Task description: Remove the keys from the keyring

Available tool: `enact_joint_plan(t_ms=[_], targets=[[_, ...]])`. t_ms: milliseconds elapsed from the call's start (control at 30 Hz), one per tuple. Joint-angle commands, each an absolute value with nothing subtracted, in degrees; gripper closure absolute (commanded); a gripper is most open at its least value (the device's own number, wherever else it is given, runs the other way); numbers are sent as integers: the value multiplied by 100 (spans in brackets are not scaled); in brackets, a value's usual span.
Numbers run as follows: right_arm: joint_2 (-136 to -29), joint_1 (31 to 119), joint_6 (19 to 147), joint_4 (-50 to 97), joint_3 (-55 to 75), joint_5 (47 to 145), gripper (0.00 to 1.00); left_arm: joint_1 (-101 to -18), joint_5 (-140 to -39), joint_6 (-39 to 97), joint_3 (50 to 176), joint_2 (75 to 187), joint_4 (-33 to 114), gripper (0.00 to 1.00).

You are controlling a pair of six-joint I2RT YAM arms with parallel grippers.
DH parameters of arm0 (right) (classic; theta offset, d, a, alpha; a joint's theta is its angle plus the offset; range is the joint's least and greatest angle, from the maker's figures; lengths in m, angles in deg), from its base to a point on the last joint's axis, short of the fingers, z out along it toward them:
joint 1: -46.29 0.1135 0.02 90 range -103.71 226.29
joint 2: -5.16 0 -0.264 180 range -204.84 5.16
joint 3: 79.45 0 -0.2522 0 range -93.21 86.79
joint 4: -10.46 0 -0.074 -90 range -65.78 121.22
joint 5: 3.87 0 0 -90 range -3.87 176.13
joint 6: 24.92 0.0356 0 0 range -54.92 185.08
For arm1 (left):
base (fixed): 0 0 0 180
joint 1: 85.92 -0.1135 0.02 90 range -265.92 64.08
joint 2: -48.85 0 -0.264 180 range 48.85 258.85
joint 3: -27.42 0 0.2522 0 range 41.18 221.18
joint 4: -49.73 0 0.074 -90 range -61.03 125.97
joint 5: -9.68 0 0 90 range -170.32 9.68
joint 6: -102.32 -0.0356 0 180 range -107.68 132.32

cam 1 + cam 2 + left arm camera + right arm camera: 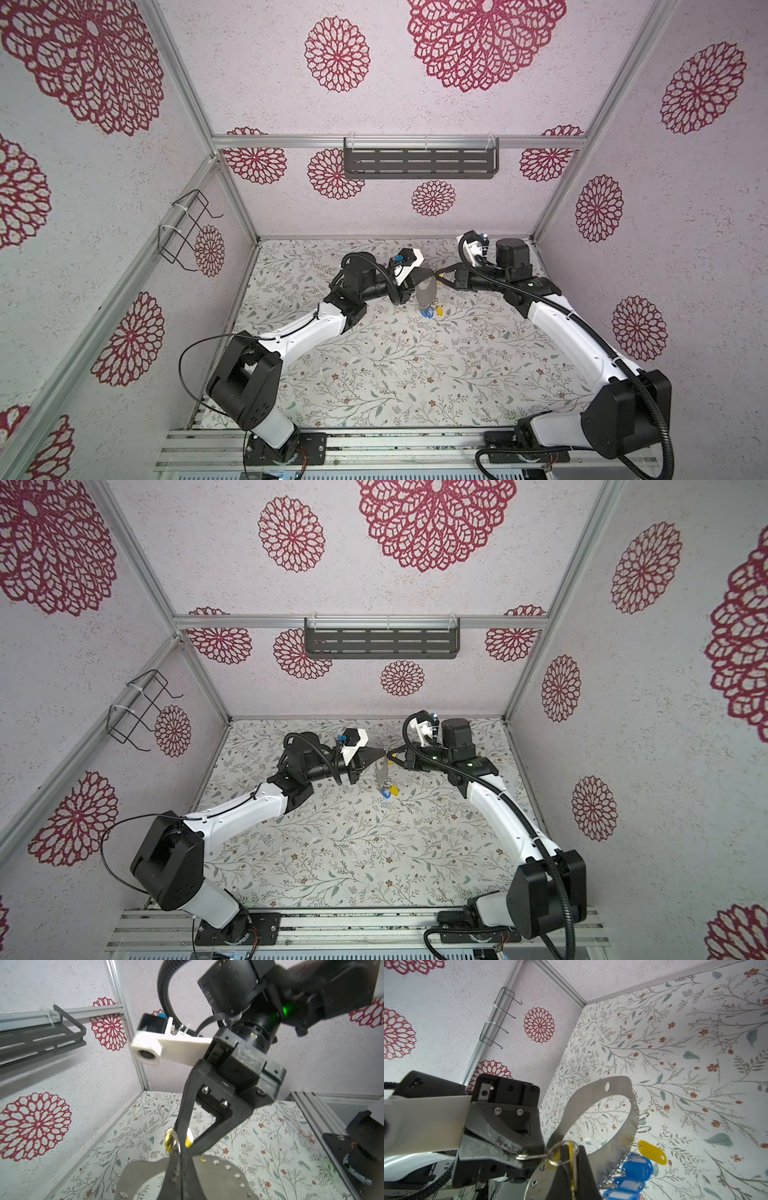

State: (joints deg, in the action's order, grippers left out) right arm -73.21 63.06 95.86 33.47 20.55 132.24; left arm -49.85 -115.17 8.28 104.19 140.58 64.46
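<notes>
Keyring (591, 1097): aloft over counter (415, 374), pinched at one end by clenched left tool (527, 1156).
Right tool (181, 1144): clamped on yellow key (169, 1141).
Hazards from a skewed or hurried pull: split ring (562, 1154) jamming, keyring twisting loose, yellow key slipping out, other keys (636, 1165) swinging.
Room: rear wall (374, 216) near; open counter frontward, sideways.

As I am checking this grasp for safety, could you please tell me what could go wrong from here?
1. The right hand pinches a yellow key threaded to the keyring; a hard pull may slip off the tag rather than free it.
2. The left hand grips the keyring by its edge only, so a tug could twist the plate loose.
3. The blue keys dangling from its rim could swing and snag.
</notes>
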Motion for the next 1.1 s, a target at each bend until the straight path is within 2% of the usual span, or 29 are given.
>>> enact_joint_plan(t_ms=[0,233,433,833,1067], targets=[[-7581,6038,10076,2871,2420,12162,100,-4891,-12298,1406,10572,13680,8514,100],[-7544,6622,10257,2558,2513,12129,100,-4905,-12010,1989,10630,14072,9472,100],[-7404,6887,10306,2461,2405,12099,100,-4903,-11924,2172,10657,14262,9672,100],[-6867,6161,9197,4091,1532,11433,100,-5050,-12307,2377,10759,14110,8354,100],[-7103,6057,8748,4697,694,11578,100,-5026,-12896,1685,10633,14090,8031,100]])
